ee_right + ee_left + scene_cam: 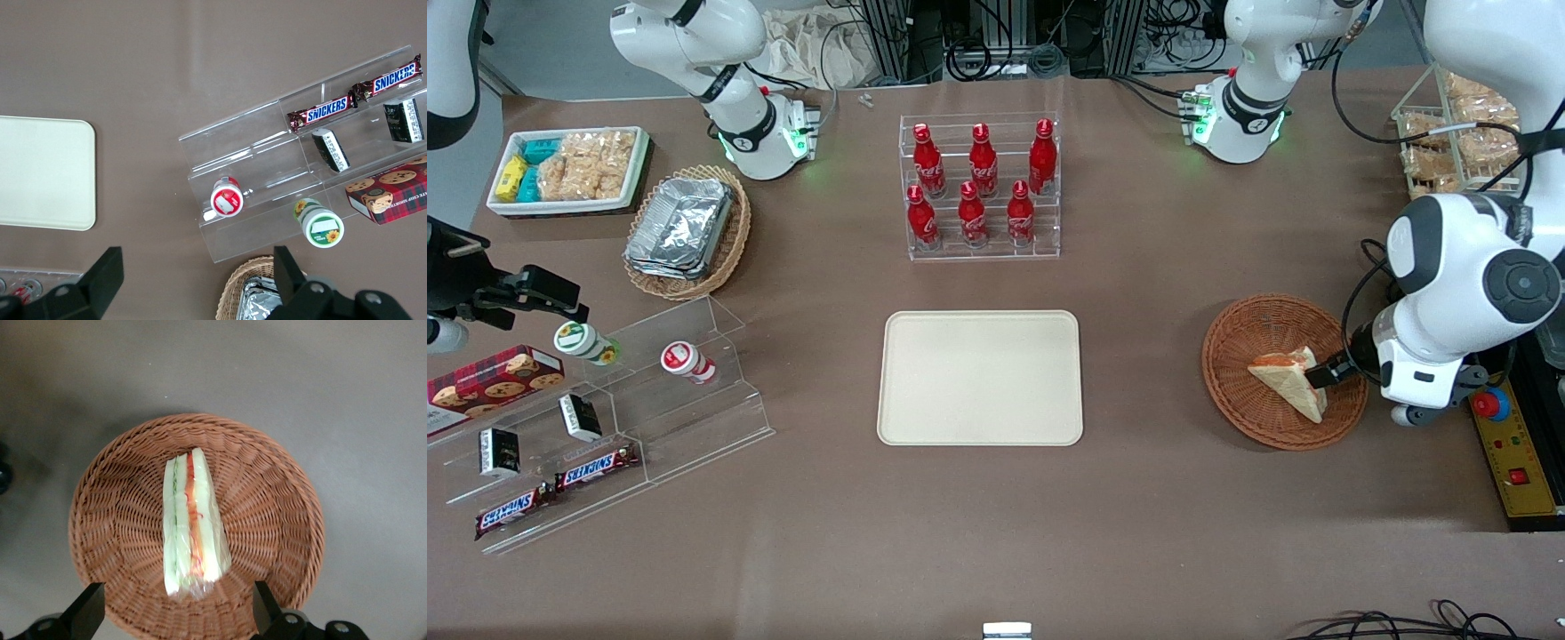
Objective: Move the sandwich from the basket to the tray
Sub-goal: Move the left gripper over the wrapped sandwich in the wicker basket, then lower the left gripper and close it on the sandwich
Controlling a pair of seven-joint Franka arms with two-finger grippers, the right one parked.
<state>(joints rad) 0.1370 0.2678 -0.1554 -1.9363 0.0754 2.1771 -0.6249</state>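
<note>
The sandwich point(1288, 382), a cream wedge in clear wrap with red and green filling along its edge point(192, 520), lies in the round reddish-brown wicker basket point(1232, 351) toward the working arm's end of the table. My left gripper point(1327, 373) hangs high over the basket, at the sandwich's end nearest the arm. In the left wrist view the gripper point(177, 608) is open, one dark finger point(89, 608) on each side of the sandwich's end, not touching it. The cream rectangular tray point(978, 378) lies flat mid-table, with nothing on it.
A clear rack of red bottles point(983, 191) stands farther from the front camera than the tray. A control box with a red button point(1498, 444) lies beside the basket. Toward the parked arm's end are an acrylic snack shelf point(605, 418) and a tan basket of foil trays point(689, 231).
</note>
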